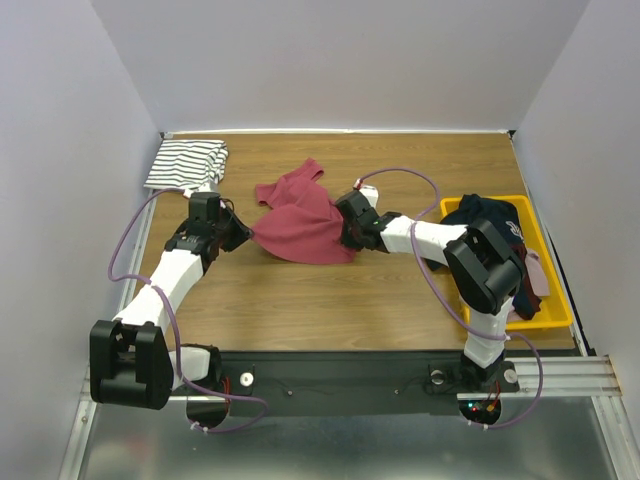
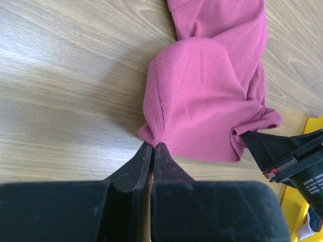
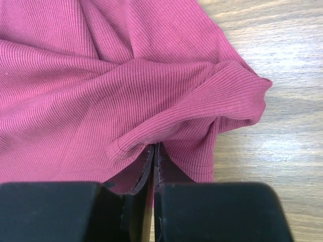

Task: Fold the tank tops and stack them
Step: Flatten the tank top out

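Item 1: dark red ribbed cloth tank top [image 1: 300, 228] [image 2: 207, 96] [image 3: 101, 75]. It lies bunched and creased near the middle of the brown wood-grain table [image 1: 330, 300], between the two arms, with one narrower end pointing toward the far edge.

Item 2: white cloth tank top with thin dark stripes [image 1: 187, 165]. It sits folded into a compact pile at the far left corner of the table, well apart from the red one.

Item 3: left gripper [image 1: 247, 237] [image 2: 152, 148]. Its black fingers are pressed together, pinching the near left corner of the dark red ribbed cloth tank top well above the table surface.

Item 4: right gripper [image 1: 347, 238] [image 3: 154, 148]. Its fingers are likewise closed tight, with a rolled hem fold on the garment's right side caught at their tips (how much cloth lies between them cannot be told). In the left wrist view it appears at the right edge [image 2: 252, 138], meeting the opposite corner of the cloth.

Item 5: yellow plastic bin [image 1: 553, 318]. It stands at the right side of the table and holds a heap of dark garments [image 1: 490, 215] (with a pale pink piece among them).
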`<state>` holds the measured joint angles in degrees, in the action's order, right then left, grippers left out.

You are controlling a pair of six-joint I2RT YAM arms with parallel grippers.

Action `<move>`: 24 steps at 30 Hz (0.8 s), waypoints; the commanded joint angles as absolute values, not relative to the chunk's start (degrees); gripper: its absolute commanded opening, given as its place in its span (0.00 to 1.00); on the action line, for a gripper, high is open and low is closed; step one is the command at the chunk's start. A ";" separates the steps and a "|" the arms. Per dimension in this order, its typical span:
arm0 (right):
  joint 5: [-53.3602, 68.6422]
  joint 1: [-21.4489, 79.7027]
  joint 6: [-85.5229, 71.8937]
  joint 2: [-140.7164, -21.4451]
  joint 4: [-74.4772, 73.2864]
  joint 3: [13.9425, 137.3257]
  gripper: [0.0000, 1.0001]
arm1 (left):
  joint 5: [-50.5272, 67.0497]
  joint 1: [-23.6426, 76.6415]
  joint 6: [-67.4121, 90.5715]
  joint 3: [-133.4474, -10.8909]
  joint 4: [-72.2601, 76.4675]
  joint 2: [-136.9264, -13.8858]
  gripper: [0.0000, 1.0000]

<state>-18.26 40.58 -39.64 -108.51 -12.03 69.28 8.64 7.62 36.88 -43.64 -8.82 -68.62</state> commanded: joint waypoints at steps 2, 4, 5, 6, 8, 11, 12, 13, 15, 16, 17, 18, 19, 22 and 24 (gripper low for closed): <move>-20.92 40.96 -39.20 -106.61 -12.30 70.14 0.00 | 9.32 7.12 35.95 -43.15 -7.38 -67.85 0.00; -21.09 40.96 -39.20 -106.00 -12.39 69.88 0.01 | 9.32 7.03 35.95 -43.15 -7.38 -67.76 0.00; -21.01 40.96 -39.20 -105.65 -12.57 69.79 0.01 | 9.32 7.03 35.95 -43.15 -7.38 -67.59 0.00; -21.35 40.96 -39.20 -105.30 -12.66 69.70 0.00 | 9.23 6.94 35.95 -43.15 -7.47 -67.41 0.00; -21.88 41.04 -39.11 -103.54 -13.27 69.26 0.00 | 9.14 6.86 35.95 -43.15 -7.56 -67.41 0.00; -22.67 40.96 -38.67 -99.60 -14.67 68.21 0.01 | 8.79 6.51 35.77 -43.15 -7.91 -67.15 0.00; -22.94 40.96 -38.41 -98.45 -15.11 67.68 0.00 | 8.44 6.42 35.86 -43.24 -8.17 -66.97 0.00; -23.37 40.96 -38.23 -97.05 -15.55 67.15 0.00 | 8.09 6.15 35.95 -43.24 -8.43 -66.80 0.00; -24.34 40.52 -38.06 -93.02 -16.95 64.88 0.00 | 6.87 5.54 36.04 -43.24 -8.96 -66.27 0.00; -24.52 40.34 -37.97 -91.68 -17.40 63.82 0.00 | 6.51 4.58 36.21 -43.24 -9.66 -66.10 0.00; -24.52 39.73 -37.97 -90.54 -18.27 62.76 0.00 | 5.98 4.22 36.30 -43.24 -9.84 -65.57 0.00; -24.61 39.55 -38.23 -88.27 -18.72 60.23 0.00 | 5.98 3.78 36.39 -43.16 -10.02 -65.31 0.00; -24.70 39.29 -38.41 -87.37 -19.07 58.81 0.00 | 5.89 3.43 36.65 -43.07 -10.11 -65.04 0.00; -24.61 37.80 -39.81 -84.04 -19.95 53.11 0.01 | 5.98 2.64 37.52 -42.54 -10.28 -64.42 0.00; -24.43 36.30 -40.43 -82.80 -20.13 50.20 0.00 | 6.24 2.20 37.97 -42.19 -10.28 -64.42 0.00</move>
<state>-22.55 38.72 -39.03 -84.51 -17.34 55.11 6.94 2.90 37.21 -43.46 -10.24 -66.39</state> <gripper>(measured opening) 0.012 0.092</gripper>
